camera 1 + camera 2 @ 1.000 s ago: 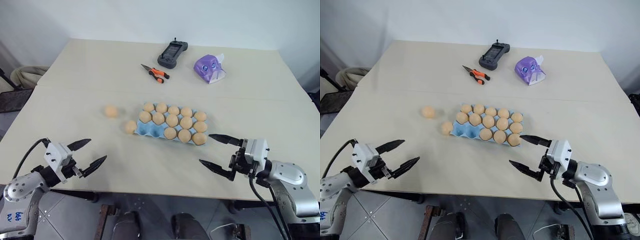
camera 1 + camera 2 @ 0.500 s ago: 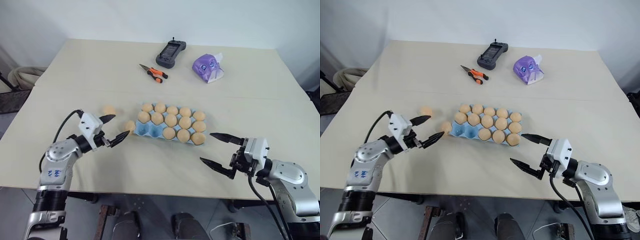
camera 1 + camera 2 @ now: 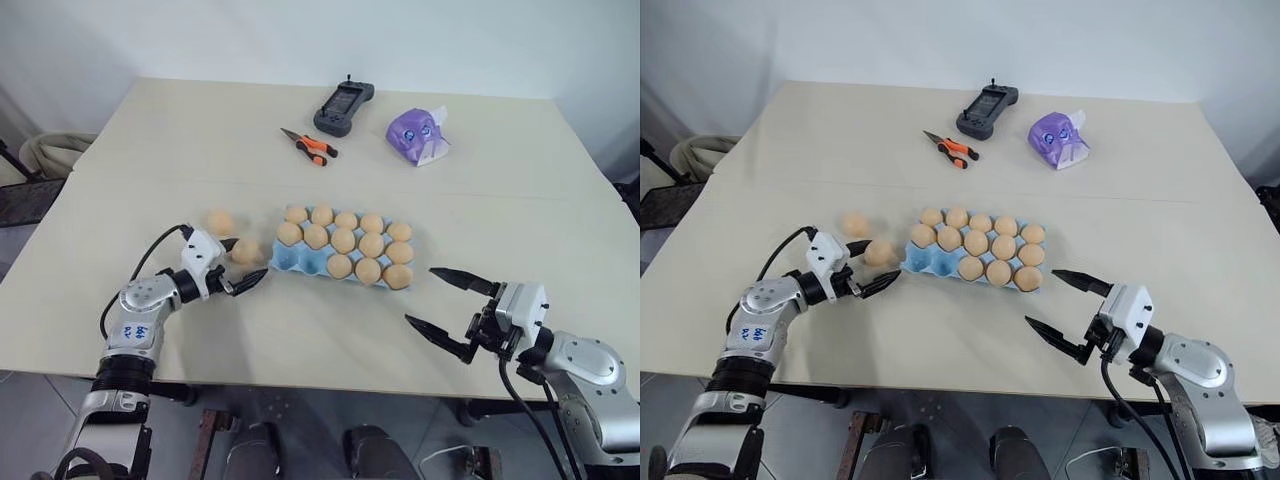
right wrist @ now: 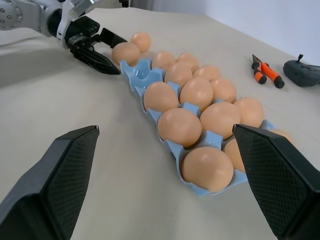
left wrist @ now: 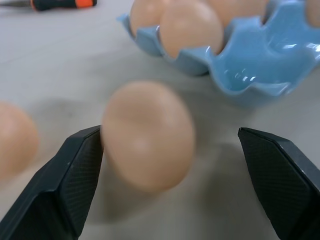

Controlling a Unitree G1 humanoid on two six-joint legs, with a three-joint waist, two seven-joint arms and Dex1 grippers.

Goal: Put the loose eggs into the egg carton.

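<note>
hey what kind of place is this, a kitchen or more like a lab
Likely a lab or test room, not a kitchen: a plain table before a bare wall, bearing a black handheld controller and orange-handled pliers beside the egg carton.

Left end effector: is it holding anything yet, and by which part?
Nothing is held. The left end effector is open, its fingers either side of a loose egg on the table.

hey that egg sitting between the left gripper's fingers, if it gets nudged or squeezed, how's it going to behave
The egg is a smooth oval lying loose on the flat table, so a nudge from one finger would probably roll it, perhaps against the egg carton beside it. Its glossy rounded sides may slip out of the left gripper if pinched off-centre. If real, a hard squeeze could crack it.
</note>
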